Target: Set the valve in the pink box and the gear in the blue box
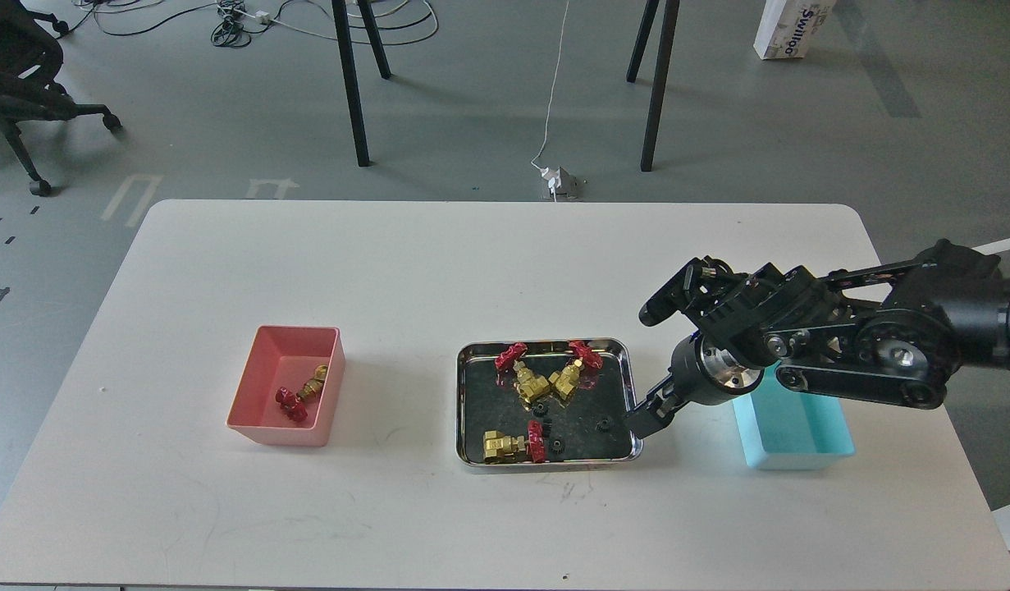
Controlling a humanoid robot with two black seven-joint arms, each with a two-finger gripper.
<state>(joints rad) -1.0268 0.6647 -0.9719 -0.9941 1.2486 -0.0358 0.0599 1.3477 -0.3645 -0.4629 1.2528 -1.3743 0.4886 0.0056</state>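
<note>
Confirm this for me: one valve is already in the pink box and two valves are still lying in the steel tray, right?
Not quite. The head view shows one valve in the pink box, as you say, but three valves remain in the steel tray, not two: two near its far edge and one at its near edge.
</note>
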